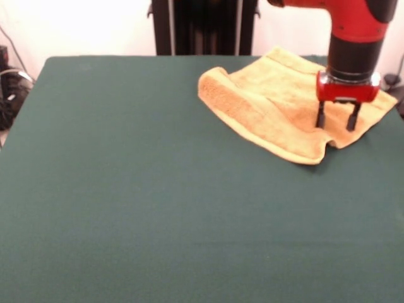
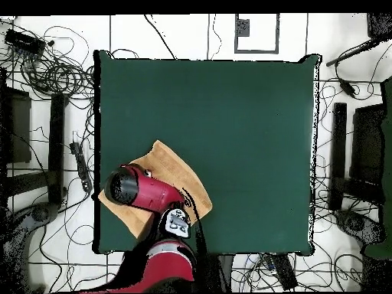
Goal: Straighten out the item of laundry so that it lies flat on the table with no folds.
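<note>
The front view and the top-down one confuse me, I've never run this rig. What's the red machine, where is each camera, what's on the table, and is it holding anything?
The red and black machine is a robot arm, and the two dark prongs at its end are its gripper. One camera looks across the table toward the robot; the other looks straight down, with the robot's base at the bottom edge. The only thing on the green table is a golden-orange towel, near one corner by the robot. It is rumpled, with a fold along one side. The gripper is open, its prongs down at the towel's edge, with nothing clamped between them.
</note>
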`<state>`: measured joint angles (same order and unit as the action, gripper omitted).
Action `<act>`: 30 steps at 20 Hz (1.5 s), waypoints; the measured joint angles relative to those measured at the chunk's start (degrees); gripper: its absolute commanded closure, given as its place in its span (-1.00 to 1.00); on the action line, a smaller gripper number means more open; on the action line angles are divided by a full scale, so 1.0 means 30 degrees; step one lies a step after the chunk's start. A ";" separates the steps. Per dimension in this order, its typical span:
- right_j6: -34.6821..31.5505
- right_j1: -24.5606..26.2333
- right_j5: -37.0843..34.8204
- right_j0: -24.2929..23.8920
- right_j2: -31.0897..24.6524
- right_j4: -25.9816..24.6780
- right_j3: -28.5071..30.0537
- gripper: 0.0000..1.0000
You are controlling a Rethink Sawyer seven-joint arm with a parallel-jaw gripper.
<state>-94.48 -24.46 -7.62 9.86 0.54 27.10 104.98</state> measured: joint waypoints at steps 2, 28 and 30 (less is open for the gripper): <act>0.0000 -0.0243 -0.0002 -0.0607 -0.0377 -0.0211 0.0406 -1.00; 0.0000 -0.4215 0.0000 -1.1880 -0.1469 -1.1746 0.6827 -1.00; 0.0000 -0.4091 0.0000 -1.2349 -0.1469 -1.2507 0.6849 -1.00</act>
<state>-94.48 -36.74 -7.62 -27.18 -3.87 -10.42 125.53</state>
